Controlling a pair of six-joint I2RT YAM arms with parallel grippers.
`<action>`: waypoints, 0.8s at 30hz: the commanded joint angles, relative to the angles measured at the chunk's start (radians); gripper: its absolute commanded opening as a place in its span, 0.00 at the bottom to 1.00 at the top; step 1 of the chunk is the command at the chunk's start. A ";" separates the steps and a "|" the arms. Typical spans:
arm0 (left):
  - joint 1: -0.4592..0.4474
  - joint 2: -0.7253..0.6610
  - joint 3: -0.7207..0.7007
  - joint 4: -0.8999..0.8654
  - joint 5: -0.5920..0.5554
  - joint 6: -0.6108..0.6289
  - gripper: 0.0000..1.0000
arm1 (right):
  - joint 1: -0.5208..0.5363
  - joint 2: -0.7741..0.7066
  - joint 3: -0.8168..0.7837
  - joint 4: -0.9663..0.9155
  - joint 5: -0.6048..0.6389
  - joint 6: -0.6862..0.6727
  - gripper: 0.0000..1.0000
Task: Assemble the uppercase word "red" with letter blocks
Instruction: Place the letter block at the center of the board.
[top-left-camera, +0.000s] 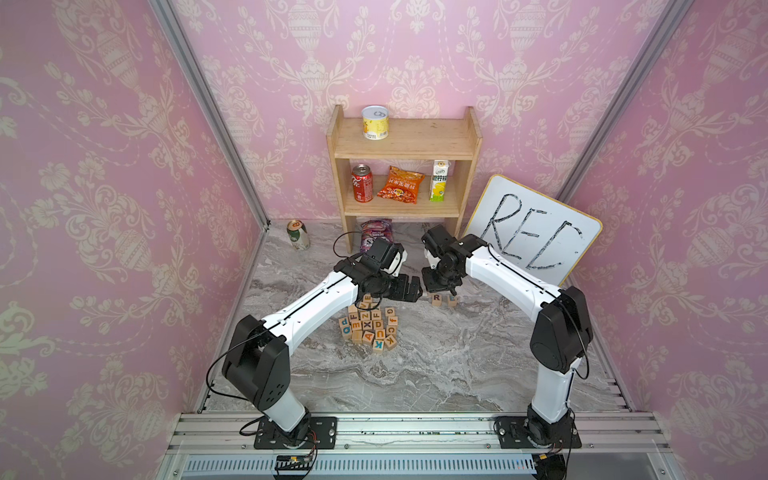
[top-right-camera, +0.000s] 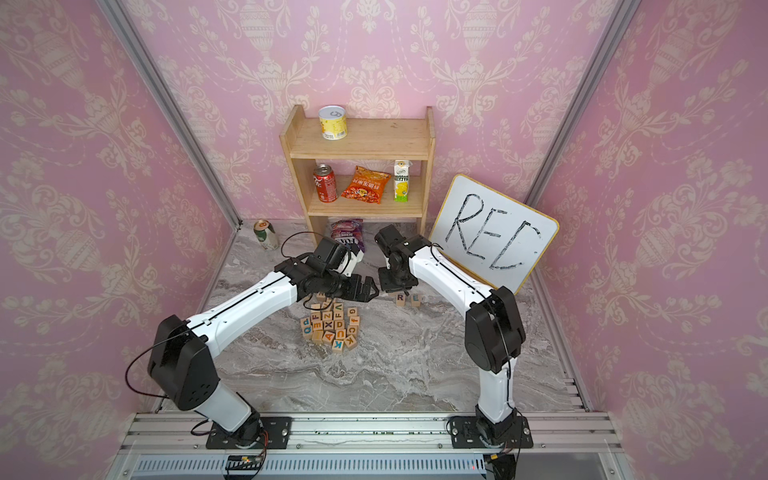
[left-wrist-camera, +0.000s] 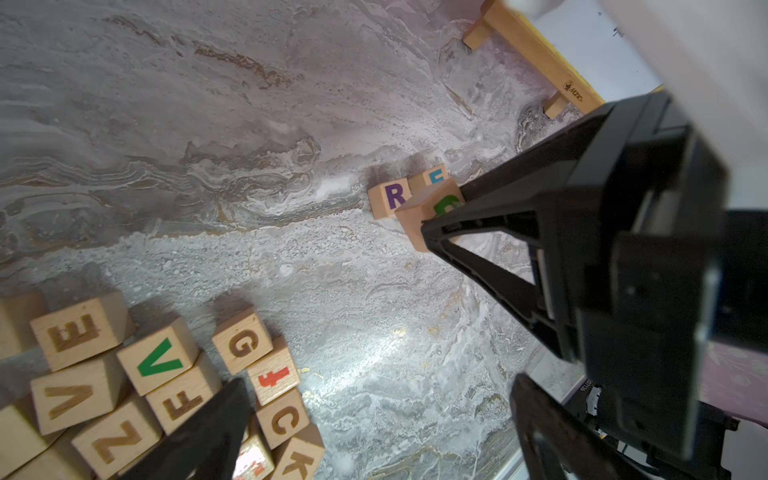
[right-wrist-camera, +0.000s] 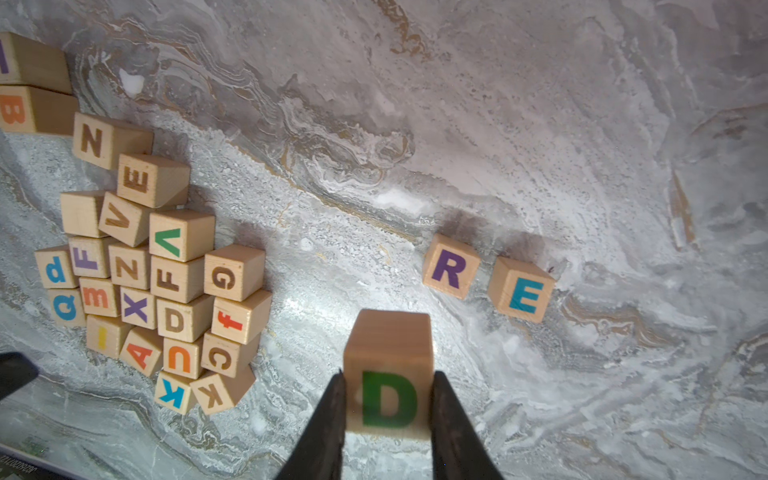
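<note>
right gripper (right-wrist-camera: 390, 386) is closed on the d block (right-wrist-camera: 388, 345), its jaws pinching two opposite side faces. that leaves the green d face uncovered and upright, presumably so it can be set down readable. the d block looks lifted clear of the tabletop (top-left-camera: 415, 365), near the e block (right-wrist-camera: 521, 289) but not touching it.

the r block (right-wrist-camera: 451, 266), purple letter, sits just beside the e block (teal letter) with a small gap and both letters up. judgement: the word lacks only its last letter, and the free spot is on the e block's far side from the r.

left gripper (top-left-camera: 411, 291) is wide open and holds nothing. it hovers over the edge of the spare block pile (right-wrist-camera: 166, 282) nearest the e block, still on the move. the pile lies well apart from the e block, beyond the r.

surface: grey veined marble-look tabletop, matte, with some glare close to the e block. room: pink damask wallpaper walls (top-left-camera: 104, 208). a wooden shelf (top-left-camera: 403, 141) with snacks and a whiteboard (top-left-camera: 536, 232) with handwritten letters stand behind the e block.
</note>
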 joint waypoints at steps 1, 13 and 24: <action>-0.022 0.036 0.039 0.026 0.034 0.030 0.99 | -0.021 -0.062 -0.050 0.016 0.040 0.009 0.08; -0.099 0.126 0.105 0.077 0.043 0.034 0.99 | -0.142 -0.168 -0.244 0.099 0.054 0.009 0.08; -0.152 0.194 0.150 0.101 0.042 0.055 0.99 | -0.238 -0.183 -0.322 0.151 0.026 -0.011 0.08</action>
